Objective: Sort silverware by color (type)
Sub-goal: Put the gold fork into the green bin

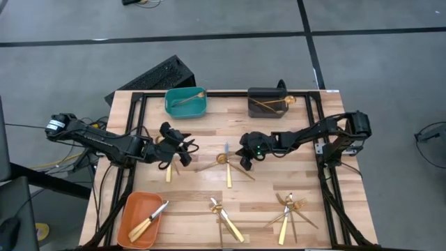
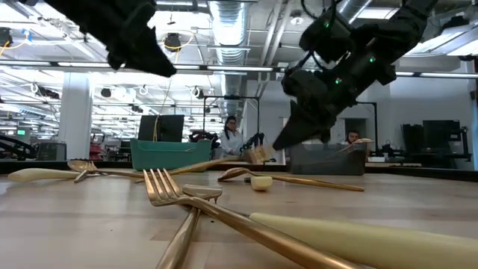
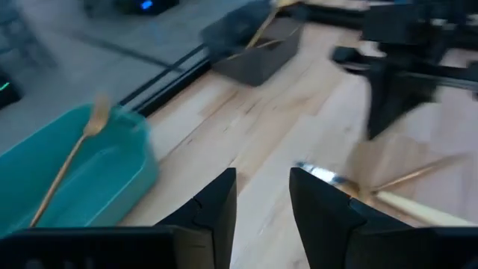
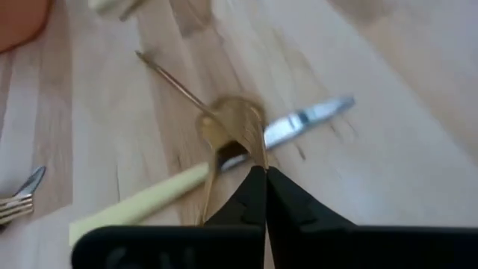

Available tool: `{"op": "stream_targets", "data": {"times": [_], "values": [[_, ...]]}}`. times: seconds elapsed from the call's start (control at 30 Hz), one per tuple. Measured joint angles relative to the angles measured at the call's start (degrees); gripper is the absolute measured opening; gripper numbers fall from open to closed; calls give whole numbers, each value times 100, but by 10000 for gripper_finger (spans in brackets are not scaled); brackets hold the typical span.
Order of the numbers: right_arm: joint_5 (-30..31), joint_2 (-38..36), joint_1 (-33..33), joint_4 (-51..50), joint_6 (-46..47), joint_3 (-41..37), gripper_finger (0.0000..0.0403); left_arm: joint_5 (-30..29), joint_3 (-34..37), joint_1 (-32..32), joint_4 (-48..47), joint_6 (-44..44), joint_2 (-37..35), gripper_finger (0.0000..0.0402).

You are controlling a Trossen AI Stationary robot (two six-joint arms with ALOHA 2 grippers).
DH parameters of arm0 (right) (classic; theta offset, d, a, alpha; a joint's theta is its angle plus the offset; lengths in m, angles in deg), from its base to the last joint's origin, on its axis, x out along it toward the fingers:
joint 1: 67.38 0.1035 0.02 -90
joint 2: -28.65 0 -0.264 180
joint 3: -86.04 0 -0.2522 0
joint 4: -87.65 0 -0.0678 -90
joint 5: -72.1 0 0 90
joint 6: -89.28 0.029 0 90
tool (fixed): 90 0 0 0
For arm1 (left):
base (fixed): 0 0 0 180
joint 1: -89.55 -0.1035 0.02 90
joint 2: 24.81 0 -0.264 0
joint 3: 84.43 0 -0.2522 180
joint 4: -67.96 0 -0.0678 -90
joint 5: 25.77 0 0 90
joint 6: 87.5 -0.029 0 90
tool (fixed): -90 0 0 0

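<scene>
Gold-coloured silverware (image 1: 228, 167) lies scattered over the wooden tabletop (image 1: 279, 139): a crossed cluster at the centre, another toward the left, and two heaps (image 1: 224, 217) along the near edge. A fork rests in the teal bin (image 1: 185, 102) at the far side, more pieces lie in the dark grey bin (image 1: 268, 103) beside it, and knives with pale handles sit in the orange bin (image 1: 141, 219) at the near left corner.

The right gripper (image 4: 264, 196) sits over the central cluster, its fingers pressed together just beside a gold spoon (image 4: 233, 127) lying across a knife's silver blade (image 4: 306, 121); whether anything is pinched between them cannot be told.

The left gripper (image 3: 261, 198) hangs above the tabletop near the teal bin, its fingers apart and holding nothing.

People appear in the room beyond.
</scene>
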Motion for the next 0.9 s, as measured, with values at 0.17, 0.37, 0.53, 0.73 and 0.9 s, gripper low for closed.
{"op": "stream_targets", "data": {"times": [0.17,0.37,0.53,0.73,0.9], "values": [[469,-258,230,321,-526,2,16,1418,0,-39,661,-917,64,120],[684,-381,381,860,-380,2,20,1303,-4,-93,1329,-1576,847,122],[784,-381,370,1101,46,11,18,772,-262,-201,1330,-1998,1561,121],[976,-381,269,1094,244,11,18,989,-730,-315,1341,-2523,2045,121],[1012,-381,153,1113,374,11,18,1200,-972,-384,1180,-2598,2166,121]]}}
